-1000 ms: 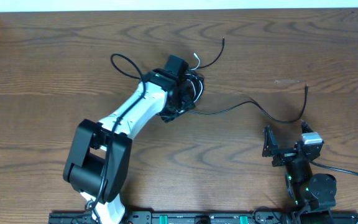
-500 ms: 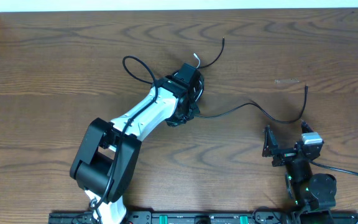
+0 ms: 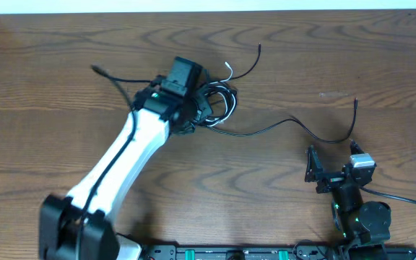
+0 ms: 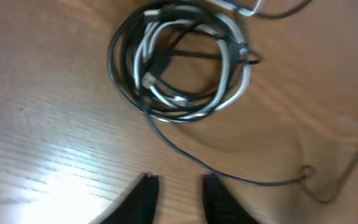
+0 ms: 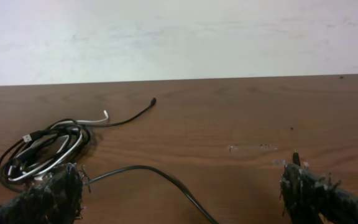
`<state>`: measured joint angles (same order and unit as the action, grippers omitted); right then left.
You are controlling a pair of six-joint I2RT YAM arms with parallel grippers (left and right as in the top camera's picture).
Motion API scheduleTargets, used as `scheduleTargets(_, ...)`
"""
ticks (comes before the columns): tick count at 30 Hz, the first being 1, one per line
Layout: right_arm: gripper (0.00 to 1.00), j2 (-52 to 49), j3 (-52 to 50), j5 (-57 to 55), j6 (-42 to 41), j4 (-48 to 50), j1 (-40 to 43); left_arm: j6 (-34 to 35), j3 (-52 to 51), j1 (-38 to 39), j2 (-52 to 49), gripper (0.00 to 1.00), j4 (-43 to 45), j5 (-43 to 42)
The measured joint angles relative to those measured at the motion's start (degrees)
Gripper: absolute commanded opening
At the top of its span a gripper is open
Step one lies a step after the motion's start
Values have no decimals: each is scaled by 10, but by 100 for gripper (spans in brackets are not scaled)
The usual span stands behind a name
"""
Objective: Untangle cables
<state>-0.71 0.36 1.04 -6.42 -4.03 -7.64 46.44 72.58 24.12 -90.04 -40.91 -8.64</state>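
jaws on the left gripper stand slightly apart and empty, high above the table by the coiled cables; right gripper gapes wide, well apart; best pinch one outer black strand only, then draw it out slowly, away from the white cable

Left arm: extended far forward, wrist angled down.
Left gripper: fingers slightly apart, holding nothing.
Right arm: folded low by its base.
Right gripper: spread wide.
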Motion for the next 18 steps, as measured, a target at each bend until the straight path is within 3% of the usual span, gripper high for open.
scheduleTargets(1, 99, 0, 0, 0, 0, 0, 0, 0, 0, 3, 3, 54, 0, 0)
scheduleTargets(3, 99, 0, 0, 0, 0, 0, 0, 0, 0, 11, -3, 60, 0, 0)
scheduleTargets(18, 99, 0, 0, 0, 0, 0, 0, 41, 0, 63, -193, 58, 23, 13)
